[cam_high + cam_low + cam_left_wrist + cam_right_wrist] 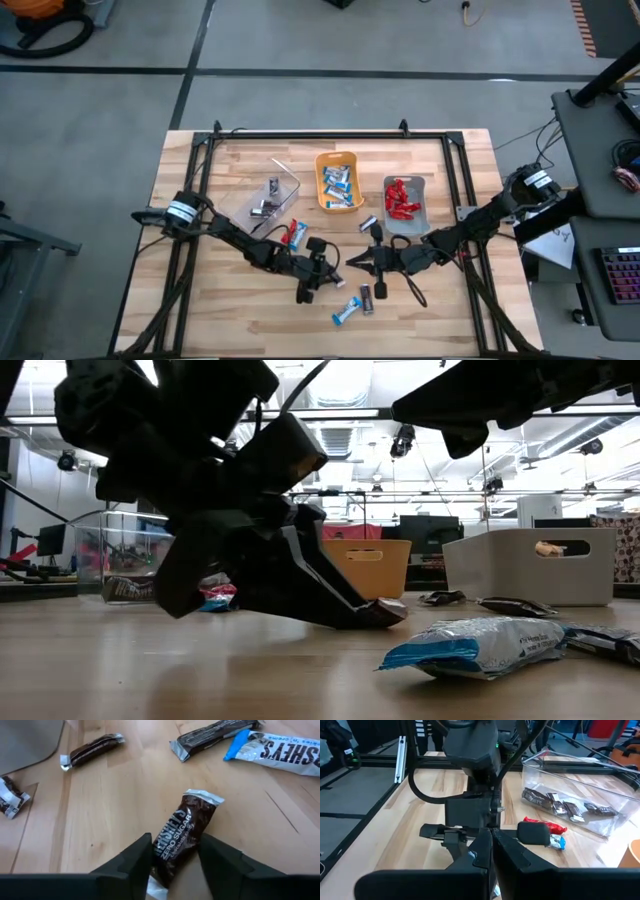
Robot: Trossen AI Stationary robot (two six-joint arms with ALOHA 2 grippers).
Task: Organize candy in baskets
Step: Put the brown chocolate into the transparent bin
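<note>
Dark candy (181,836) btwn L fingers (131,865) (on table (110,810))

The table (230,300) is made of pale wood planks with a smooth, faintly sheened finish. The candy (181,837) is wrapped in crinkled, glossy foil-like film. One basket (580,795) is of clear, shiny plastic; the orange basket (370,565) and grey basket (520,565) are of matt plastic.

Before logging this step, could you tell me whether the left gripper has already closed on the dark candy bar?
Cannot tell: the left gripper's fingers flank the dark candy bar lying on the table.
</note>
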